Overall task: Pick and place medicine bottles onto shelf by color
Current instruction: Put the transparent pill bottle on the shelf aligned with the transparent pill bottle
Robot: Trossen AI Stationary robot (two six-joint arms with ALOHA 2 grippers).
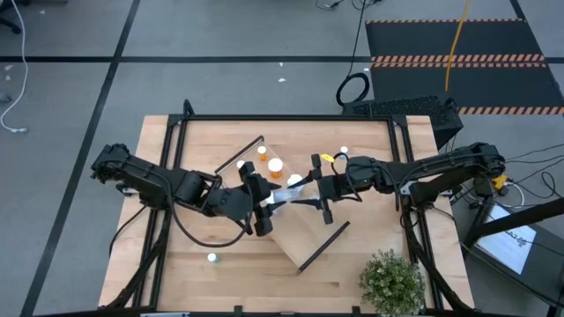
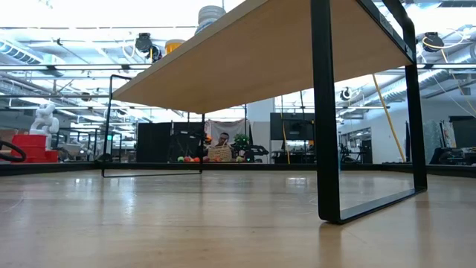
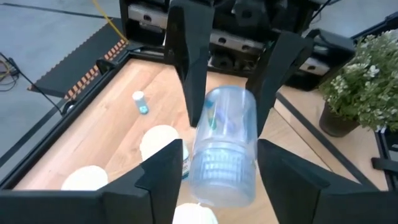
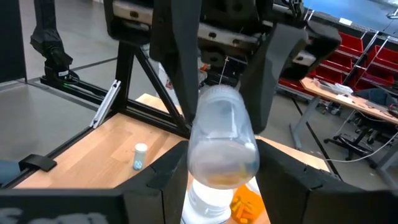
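A clear medicine bottle (image 1: 287, 195) hangs in the air over the shelf (image 1: 304, 231), between my two grippers. My left gripper (image 1: 267, 208) comes from the table's left and my right gripper (image 1: 310, 188) from the right. The right one is shut on one end of the bottle, and the left one is opening at the other. The shelf is a light-wood board lying slantwise on dark end walls (image 1: 324, 246). Orange bottles (image 1: 276, 166) and white-capped ones (image 1: 294, 180) stand on its far part. In the low view the shelf board (image 2: 260, 52) shows from below, with bottle tops (image 2: 210, 15) above it. My left gripper is letting go of the clear bottle's ribbed end (image 3: 194, 177) between its two fingers (image 3: 158, 180). It comes from the table's left, slanting a little downward, fingers along the bottle. The bottle is lifted clear of the shelf, lying roughly level. My right gripper pinches the bottle's other end (image 4: 194, 158) between its two fingers (image 4: 283, 177). It comes level from the table's right, fingers along the bottle. The bottle reaches away from it toward the left gripper's fingers (image 4: 180, 68).
A small bottle (image 1: 211, 258) stands on the table near the front left, another (image 1: 344, 151) at the far right of the shelf. A potted plant (image 1: 392, 282) sits at the front right corner. Black frame rails (image 1: 291, 118) edge the table.
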